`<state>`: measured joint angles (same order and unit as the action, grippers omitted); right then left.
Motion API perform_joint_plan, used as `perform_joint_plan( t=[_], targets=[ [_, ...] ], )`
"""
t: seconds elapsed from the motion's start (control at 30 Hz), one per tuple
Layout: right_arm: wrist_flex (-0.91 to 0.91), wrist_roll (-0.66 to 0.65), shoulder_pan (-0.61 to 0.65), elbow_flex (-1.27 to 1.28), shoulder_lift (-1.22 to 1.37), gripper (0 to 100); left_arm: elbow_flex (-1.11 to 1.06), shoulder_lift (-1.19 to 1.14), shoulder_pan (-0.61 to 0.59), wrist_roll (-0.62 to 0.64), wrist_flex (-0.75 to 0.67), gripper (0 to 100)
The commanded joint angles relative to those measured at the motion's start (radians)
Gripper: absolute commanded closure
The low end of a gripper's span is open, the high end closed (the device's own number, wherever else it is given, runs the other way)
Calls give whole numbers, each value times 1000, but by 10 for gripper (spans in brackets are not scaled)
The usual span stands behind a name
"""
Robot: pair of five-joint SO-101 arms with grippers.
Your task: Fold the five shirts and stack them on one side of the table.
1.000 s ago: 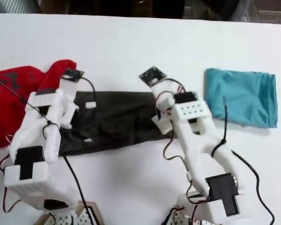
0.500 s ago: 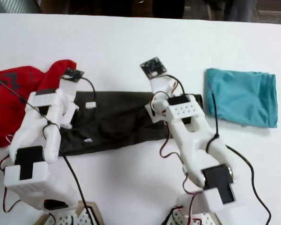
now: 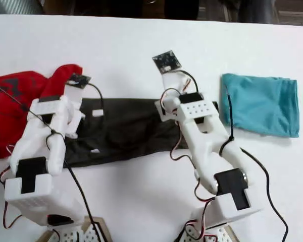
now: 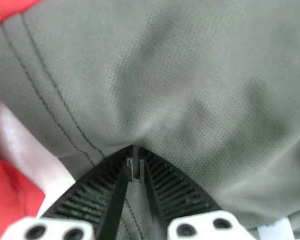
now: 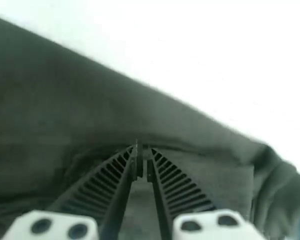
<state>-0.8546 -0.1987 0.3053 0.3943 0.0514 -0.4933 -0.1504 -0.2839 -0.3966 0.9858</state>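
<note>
While pressed low at opposite ends, pin the dark shirt (image 3: 126, 128), a long flat band across the middle of the white table (image 3: 141, 45). At the end beside the crumpled red shirt (image 3: 15, 106), caught in the left gripper (image 4: 135, 162), fingertips closed together on fabric next to a stitched seam; at the end nearer the folded teal shirt (image 3: 260, 103), not caught in the right gripper (image 5: 141, 160), tips drawn in over a raised fold by the band's far edge. Ends just beside the teal shirt, itself flat toward the table's right side.
</note>
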Motion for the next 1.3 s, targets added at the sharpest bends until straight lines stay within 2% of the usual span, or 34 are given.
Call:
perform_joint_plan(
  t=[0.0, 0.1, 0.2, 0.53, 0.73, 0.9, 1.1, 1.27],
  targets=[
    [-119, 5, -28, -46, -91, 978, -2, 5, -3, -2, -20, 972],
    [-205, -68, -13, -41, -110, 978, -2, 5, -3, -2, -21, 972],
    [-223, -83, 24, -41, -110, 978, -2, 5, -3, -2, -21, 972],
    [-91, -81, 120, -15, -27, 978, -2, 5, -3, -2, -21, 972],
    [-8, -81, 116, -15, 79, 978, -2, 5, -3, -2, -20, 972],
    [39, -81, 114, -18, 51, 978, -2, 5, -3, -2, -20, 972],
    [-16, -81, 71, -18, -111, 978, -2, 5, -3, -2, -20, 972],
    [-147, -81, 27, -15, -154, 978, -2, 5, -3, -2, -21, 972]
  ],
)
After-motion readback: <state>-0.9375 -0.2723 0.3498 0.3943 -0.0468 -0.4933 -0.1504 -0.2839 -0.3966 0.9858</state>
